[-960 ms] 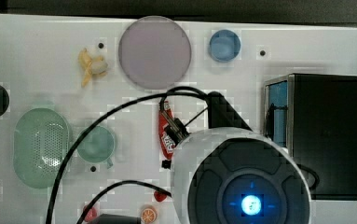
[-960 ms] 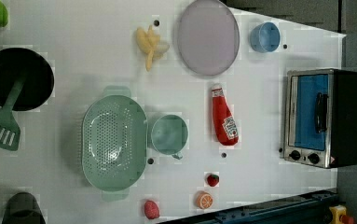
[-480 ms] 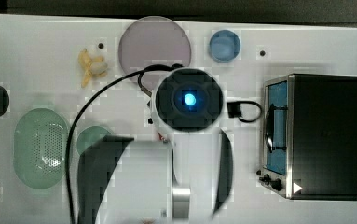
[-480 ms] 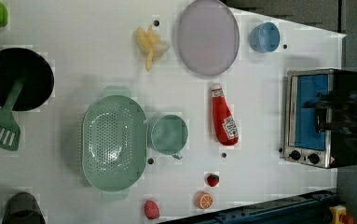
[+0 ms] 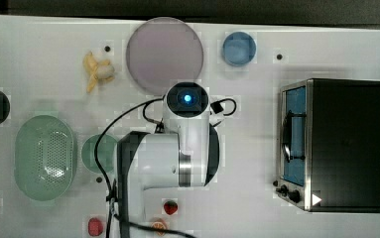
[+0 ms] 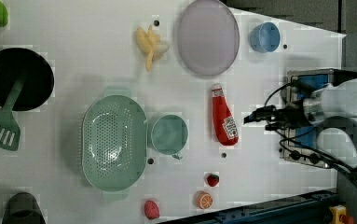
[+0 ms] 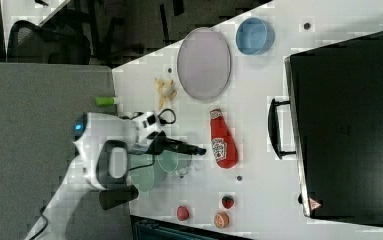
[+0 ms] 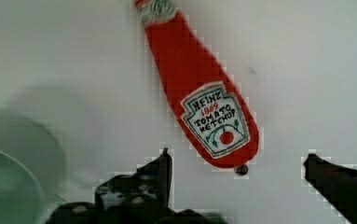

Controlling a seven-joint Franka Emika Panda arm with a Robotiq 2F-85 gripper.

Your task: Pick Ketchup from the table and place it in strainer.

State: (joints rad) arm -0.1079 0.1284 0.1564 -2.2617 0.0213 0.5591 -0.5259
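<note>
The gripper [image 8: 236, 161] hangs spread wide above the Ketchup [image 8: 199, 93], apparently not touching; strainer [image 6: 114, 140] sits well apart.

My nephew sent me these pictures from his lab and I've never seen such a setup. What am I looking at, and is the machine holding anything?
It is one white robot arm working over a white table. Three cameras off the arm look down on the scene; the fourth sits on its wrist. On the table lie a red ketchup bottle, a mint-green strainer, a green cup, a lilac plate, a blue bowl, a banana and a toaster oven. The pincer is open and holds nothing; the wrist view shows the bottle lying flat just beyond its fingertips.
</note>
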